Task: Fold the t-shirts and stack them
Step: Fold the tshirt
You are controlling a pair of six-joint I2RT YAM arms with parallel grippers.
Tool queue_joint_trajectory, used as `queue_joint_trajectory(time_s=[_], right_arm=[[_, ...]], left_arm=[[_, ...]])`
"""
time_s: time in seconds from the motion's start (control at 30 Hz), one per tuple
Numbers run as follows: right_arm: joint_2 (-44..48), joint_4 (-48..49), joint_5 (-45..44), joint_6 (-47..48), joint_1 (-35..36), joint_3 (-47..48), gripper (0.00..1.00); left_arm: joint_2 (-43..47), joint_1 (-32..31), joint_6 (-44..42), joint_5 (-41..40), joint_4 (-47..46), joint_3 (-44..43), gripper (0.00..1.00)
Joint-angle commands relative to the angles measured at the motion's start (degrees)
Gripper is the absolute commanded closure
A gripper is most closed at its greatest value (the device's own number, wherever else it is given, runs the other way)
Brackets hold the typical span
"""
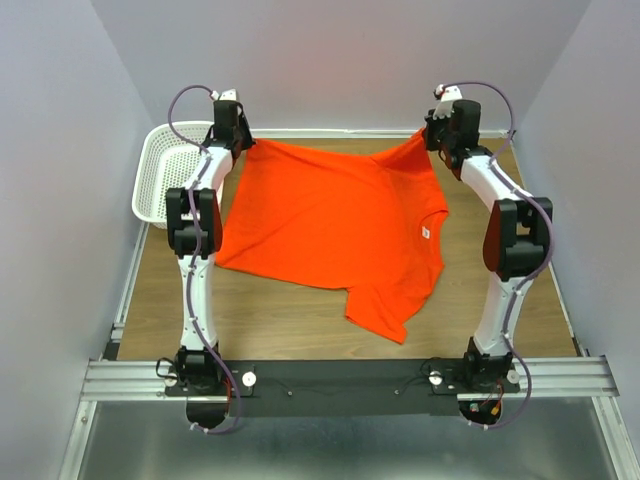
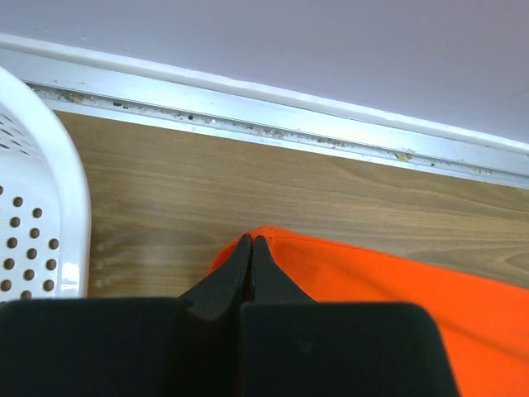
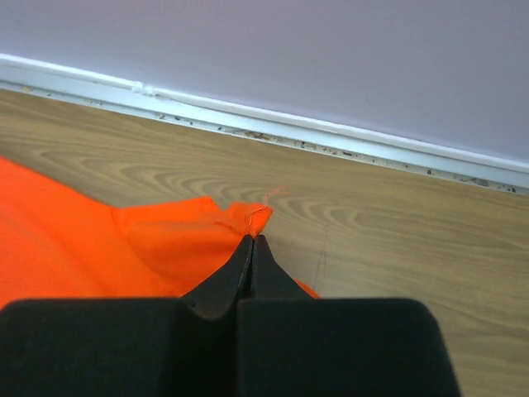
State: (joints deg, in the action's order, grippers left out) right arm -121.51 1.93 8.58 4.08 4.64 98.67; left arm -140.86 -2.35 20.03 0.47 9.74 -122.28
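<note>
One bright orange-red t-shirt (image 1: 330, 225) is stretched across the far half of the wooden table, a sleeve trailing toward the front. A small white tag (image 1: 425, 233) shows near its right edge. My left gripper (image 1: 240, 135) is shut on the shirt's far left corner (image 2: 273, 240), its jaws pressed together over the hem. At the far right, my right gripper (image 1: 432, 135) is shut on the other far corner (image 3: 252, 219), with a frayed thread sticking out past the black fingertips (image 3: 240, 260).
A white perforated basket (image 1: 165, 175) stands at the far left, close beside the left arm; its rim (image 2: 50, 215) shows in the left wrist view. The back wall and its metal rail (image 2: 273, 120) lie just beyond both grippers.
</note>
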Motion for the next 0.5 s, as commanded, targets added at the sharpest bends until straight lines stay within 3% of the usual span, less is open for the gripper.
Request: queue_joint_trajectory(time_s=[0.0,0.47], right_arm=[[6.5,4.7,1.7,1.2,-0.3,-7.9,0.99],[19.6,8.7,8.6,1.0,-0.3,-24.7,0.99]], left_arm=[[-0.5,0.5,0.1,1.8,0.3,0.5,1.00],[3.2,0.9,-1.1,3.6,-1.8,6.0,1.00]])
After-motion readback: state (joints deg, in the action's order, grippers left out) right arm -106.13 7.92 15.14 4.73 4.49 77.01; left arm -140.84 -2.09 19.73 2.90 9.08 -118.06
